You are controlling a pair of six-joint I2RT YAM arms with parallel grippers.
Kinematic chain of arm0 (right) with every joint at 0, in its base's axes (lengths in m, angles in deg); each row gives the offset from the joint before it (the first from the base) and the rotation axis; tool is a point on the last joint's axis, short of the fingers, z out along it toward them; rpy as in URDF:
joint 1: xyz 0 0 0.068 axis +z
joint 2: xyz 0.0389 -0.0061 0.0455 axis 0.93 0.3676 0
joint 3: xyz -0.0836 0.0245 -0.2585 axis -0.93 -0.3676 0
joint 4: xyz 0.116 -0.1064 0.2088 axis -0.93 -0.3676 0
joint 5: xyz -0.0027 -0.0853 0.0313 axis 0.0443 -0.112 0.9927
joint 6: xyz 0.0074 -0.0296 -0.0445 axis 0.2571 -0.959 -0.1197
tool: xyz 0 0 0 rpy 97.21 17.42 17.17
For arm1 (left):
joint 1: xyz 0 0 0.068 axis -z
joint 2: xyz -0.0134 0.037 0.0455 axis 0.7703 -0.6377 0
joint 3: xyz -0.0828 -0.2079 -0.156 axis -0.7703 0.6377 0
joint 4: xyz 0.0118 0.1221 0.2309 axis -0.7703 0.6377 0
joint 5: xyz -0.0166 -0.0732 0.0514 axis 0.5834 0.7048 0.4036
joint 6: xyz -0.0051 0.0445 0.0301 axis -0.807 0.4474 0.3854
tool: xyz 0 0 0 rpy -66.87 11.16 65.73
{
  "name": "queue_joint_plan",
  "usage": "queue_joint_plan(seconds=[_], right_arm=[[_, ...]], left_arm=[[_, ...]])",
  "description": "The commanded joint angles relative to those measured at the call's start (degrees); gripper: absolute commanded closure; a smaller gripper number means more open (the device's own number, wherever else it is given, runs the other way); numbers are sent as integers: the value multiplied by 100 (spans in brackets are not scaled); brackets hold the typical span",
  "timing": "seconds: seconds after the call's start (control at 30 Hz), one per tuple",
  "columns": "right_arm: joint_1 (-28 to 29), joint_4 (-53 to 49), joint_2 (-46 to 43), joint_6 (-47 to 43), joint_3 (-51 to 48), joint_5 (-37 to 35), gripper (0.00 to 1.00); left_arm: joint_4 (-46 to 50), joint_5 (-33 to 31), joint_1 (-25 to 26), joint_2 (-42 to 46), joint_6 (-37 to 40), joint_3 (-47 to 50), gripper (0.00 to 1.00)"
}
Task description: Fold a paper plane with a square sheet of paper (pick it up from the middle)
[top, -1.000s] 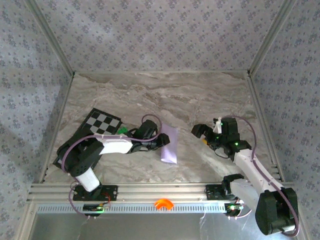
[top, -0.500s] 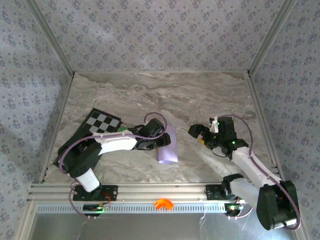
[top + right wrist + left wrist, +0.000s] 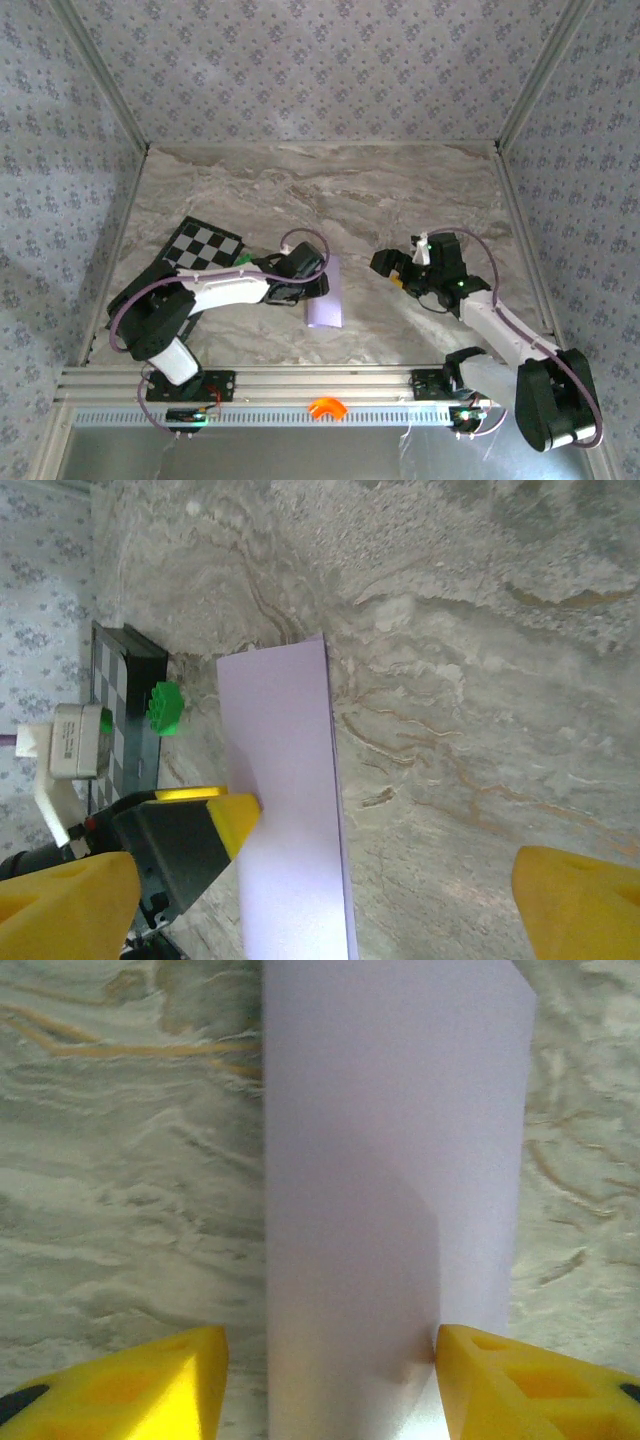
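**Paper plane: one fold in, shaping not yet begun**

Marbled table between papered walls, seen from above and from both wrists. Near the table's middle, a touch toward 6 o'clock: sheet of paper, pale lilac, lying flat as a narrow strip, long edges running 12 to 6.

At 9 o'clock of the strip: left gripper, jaws partly apart and set astride the middle of the strip. One yellow fingertip at the paper's edge, the other on bare marble just beside the opposite edge. No pinch visible, nothing lifted.

At 3 o'clock of the strip, well apart from it: right gripper, jaws spread wide, empty, turned toward the paper.

Farther out toward 9 o'clock: checkerboard. Beside it, small green block, near a corner of the strip but not touching.

Judged progress: early. Done, apparently, a halving fold, going by the narrow outline and a faint layered shadow across the strip in the left wrist view. Left to do, as far as can be judged: corner folds for a pointed nose, centre crease, wings. No sharp nose or raised wing to be seen.
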Motion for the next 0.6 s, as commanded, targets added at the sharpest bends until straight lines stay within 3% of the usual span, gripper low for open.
queue_joint_plan(seconds=[0.0, 0.3, 0.47, 0.57], right_arm=[[183, 318, 155, 52, -62, 172, 10], [752, 664, 749, 49, 36, 54, 37], [885, 703, 920, 44, 54, -90, 46], [898, 749, 1009, 31, 61, -46, 60]], left_arm=[[19, -111, -50, 65, 13, 109, 43], [-169, -67, -73, -153, -238, 162, 41], [-248, -105, -79, -253, -375, 168, 39], [-216, -138, -74, -351, -441, 106, 39]])
